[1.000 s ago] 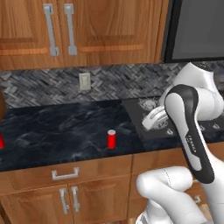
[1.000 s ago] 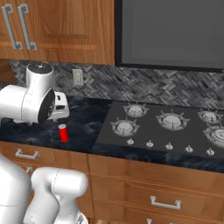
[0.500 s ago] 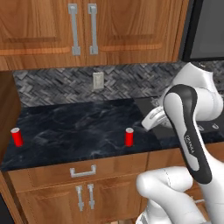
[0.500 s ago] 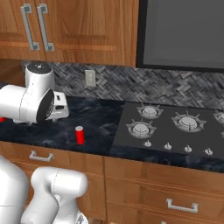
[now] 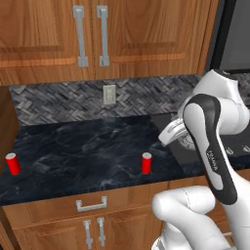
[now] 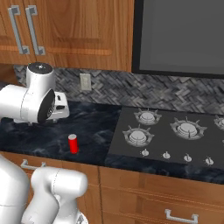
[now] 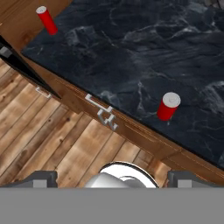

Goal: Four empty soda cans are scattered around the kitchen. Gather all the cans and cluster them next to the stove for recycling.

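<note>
Two red soda cans stand on the dark marble counter. One can (image 5: 146,163) (image 6: 73,143) (image 7: 168,106) is near the front edge, a little left of the stove (image 6: 175,135). The other can (image 5: 13,163) (image 7: 47,20) is at the counter's far left end. The stove is a black cooktop with silver burners and a row of knobs, partly hidden behind my arm in the left base view. My gripper (image 7: 113,178) (image 5: 171,134) hangs in front of the counter, short of the cans. Its fingertips (image 7: 43,179) stand wide apart with nothing between them, so it is open.
Wooden wall cabinets (image 5: 93,34) hang over the counter, with a wall socket (image 5: 109,94) on the tiled backsplash. Drawers and doors with metal handles (image 5: 91,204) sit under the counter. A dark appliance front (image 6: 183,35) is above the stove. The wood floor (image 7: 52,140) lies below.
The whole picture has slid to the right, so the base has driven left. The far-left can has come into the left base view. The gripper stays open and the cans have not moved.
</note>
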